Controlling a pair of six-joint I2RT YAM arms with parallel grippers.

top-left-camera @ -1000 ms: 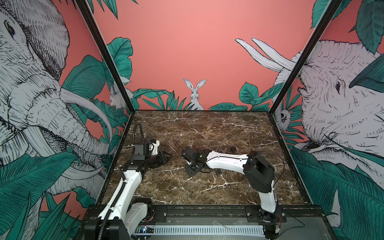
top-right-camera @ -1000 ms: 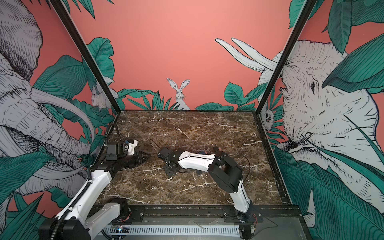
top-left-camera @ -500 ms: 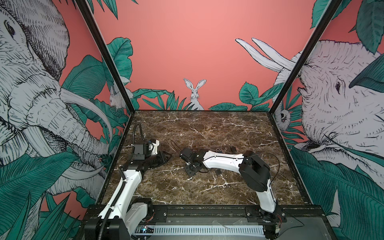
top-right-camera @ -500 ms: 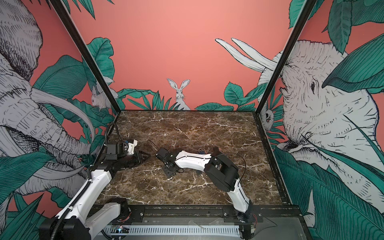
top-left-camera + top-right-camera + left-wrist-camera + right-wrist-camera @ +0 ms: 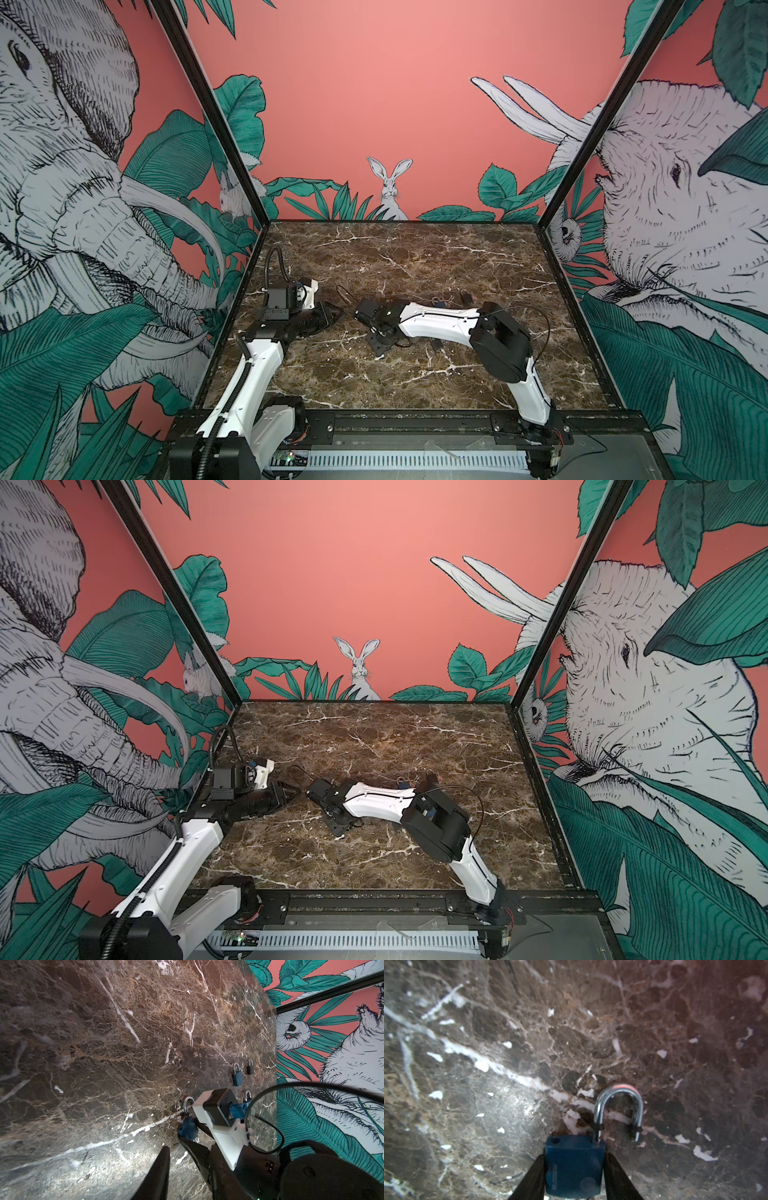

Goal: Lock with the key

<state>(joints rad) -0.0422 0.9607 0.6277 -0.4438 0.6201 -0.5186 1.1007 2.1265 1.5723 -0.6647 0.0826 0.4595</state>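
Observation:
A blue padlock point(image 5: 574, 1165) sits with its body between the black fingers of my right gripper point(image 5: 574, 1157), which is shut on it. Its silver shackle point(image 5: 618, 1093) is sprung open, with one leg out of the body. The lock is held low over the brown marble table point(image 5: 415, 257). In the left wrist view the same padlock point(image 5: 188, 1129) shows under the right wrist's white camera mount point(image 5: 218, 1118). My left gripper point(image 5: 173, 1144) stands open just beside it with nothing between its fingers. The key is not clearly in view. In both top views the left gripper point(image 5: 330, 318) and right gripper point(image 5: 378, 347) are close together at the table's left middle.
Three more small padlocks lie just right of the table's middle: a blue one point(image 5: 237, 1078), a black one point(image 5: 250, 1068) and one partly behind the camera mount point(image 5: 247, 1097). A black cable loop point(image 5: 278, 1132) hangs off the right wrist. Painted walls close in three sides of the table.
My right arm has shifted slightly left, toward the left gripper, and its fingers have drawn in on the padlock. The left arm has not moved.

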